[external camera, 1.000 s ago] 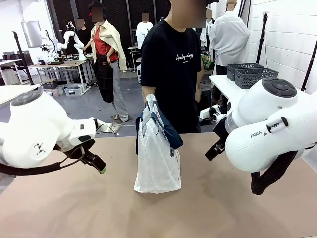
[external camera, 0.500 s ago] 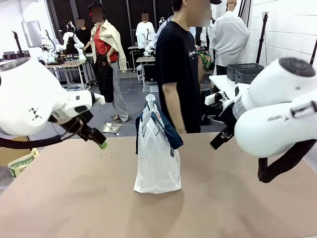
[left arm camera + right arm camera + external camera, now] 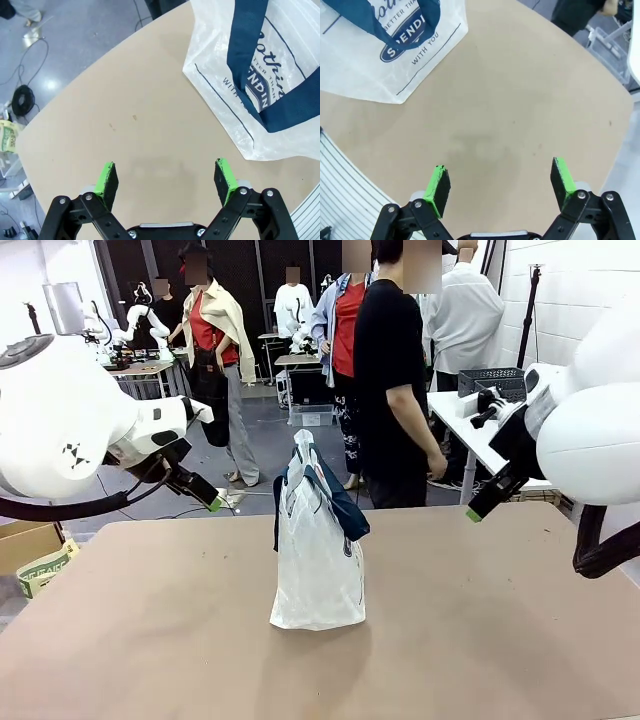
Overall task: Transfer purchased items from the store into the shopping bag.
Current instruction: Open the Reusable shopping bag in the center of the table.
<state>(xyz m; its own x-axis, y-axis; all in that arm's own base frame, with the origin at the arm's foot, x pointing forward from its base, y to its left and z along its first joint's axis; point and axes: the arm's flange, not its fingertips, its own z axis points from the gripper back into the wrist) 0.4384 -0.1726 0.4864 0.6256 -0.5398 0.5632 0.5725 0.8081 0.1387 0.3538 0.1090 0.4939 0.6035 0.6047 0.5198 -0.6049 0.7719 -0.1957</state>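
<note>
- The shopping bag (image 3: pixel 318 570) stands upright near the middle of the table (image 3: pixel 500 640), roughly midway between its left and right edges.
- Its navy strap handles hang down over the upper part of the bag. The right wrist view shows part of a round navy logo with white letters under a strap.
- The left gripper (image 3: pixel 166 174) hangs in the air above the table's far-left part, well apart from the bag. Its jaws stand wide apart, with nothing between the green pads (image 3: pixel 108 179). Bare tabletop lies beneath them, and the bag is off to one side.
- The right gripper (image 3: pixel 501 179) hangs above the table's far-right part, also well apart from the bag. Its jaws are spread wide and hold nothing. Bare tabletop is below the pads, and the bag lies toward the upper left of the right wrist view.
- Dark grey mesh baskets (image 3: pixel 500 380) sit on a white side table beyond the main table's far-right corner. Their contents cannot be made out.
- A person in a black shirt (image 3: pixel 392 390) stands behind the table's far edge, body turned toward the side table, one hand (image 3: pixel 436 465) hanging low.
</note>
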